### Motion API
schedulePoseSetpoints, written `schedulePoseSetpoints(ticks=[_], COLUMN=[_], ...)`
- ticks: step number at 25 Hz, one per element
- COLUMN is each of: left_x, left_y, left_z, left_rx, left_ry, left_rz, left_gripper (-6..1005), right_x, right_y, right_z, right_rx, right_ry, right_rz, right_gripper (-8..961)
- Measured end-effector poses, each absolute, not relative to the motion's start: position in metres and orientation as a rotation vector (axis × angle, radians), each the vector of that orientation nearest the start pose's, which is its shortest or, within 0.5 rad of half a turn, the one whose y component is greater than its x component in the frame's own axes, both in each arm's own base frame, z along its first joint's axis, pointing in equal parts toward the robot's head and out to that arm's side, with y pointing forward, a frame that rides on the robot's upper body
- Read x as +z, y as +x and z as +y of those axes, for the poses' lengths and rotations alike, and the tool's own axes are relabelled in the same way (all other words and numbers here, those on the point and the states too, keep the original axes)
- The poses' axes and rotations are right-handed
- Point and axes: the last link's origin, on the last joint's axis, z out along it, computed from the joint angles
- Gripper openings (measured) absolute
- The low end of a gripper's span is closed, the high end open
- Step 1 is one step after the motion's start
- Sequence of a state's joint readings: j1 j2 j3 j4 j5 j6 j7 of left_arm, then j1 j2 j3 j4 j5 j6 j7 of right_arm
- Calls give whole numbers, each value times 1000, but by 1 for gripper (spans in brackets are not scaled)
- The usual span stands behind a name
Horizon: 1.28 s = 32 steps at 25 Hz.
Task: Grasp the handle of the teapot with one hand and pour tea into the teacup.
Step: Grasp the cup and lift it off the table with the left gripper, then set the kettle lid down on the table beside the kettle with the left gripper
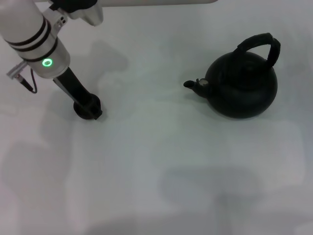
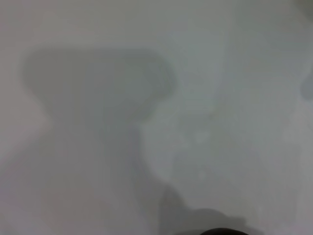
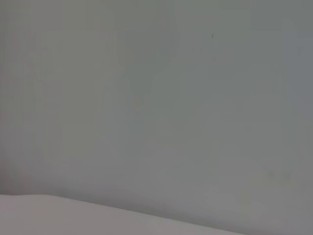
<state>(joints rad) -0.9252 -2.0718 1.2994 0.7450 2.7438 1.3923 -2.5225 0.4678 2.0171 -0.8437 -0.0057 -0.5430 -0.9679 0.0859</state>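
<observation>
While the left jaws (image 1: 89,108) hide the teacup, the teapot (image 1: 242,85) stands apart.

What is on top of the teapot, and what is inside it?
A thick black handle arches over the top of the teapot. The inside is not visible: the dark body hides it, so tea cannot be confirmed.

The teapot (image 1: 242,88) is set on the worktop (image 1: 156,161) at the right, spout turned left; the teacup (image 1: 87,107) is found well apart at the left.
</observation>
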Motion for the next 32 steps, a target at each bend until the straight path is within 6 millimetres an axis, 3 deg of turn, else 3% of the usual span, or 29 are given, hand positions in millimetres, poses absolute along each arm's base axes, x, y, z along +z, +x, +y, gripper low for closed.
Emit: schedulePoseSetpoints(ticks=[11,16,23,32], left_x=[-38,-48,-71,-87], left_y=[-167,-148,-126,-116], left_z=[417,422,410,396], left_rx=[708,708,759,797], left_ry=[-2568,-2636,-2758,-2870], left_rz=[-859,-754,-595,-422], left_gripper=[695,695,696,696], right_x=[23,23,23,23], right_y=[394,393,391,391], right_z=[332,331,331,331], right_rx=[314,320,329,333], right_ry=[-1591,-1595,-1594,-1594], right_rz=[569,560,554,551], right_gripper=[426,426,427,427])
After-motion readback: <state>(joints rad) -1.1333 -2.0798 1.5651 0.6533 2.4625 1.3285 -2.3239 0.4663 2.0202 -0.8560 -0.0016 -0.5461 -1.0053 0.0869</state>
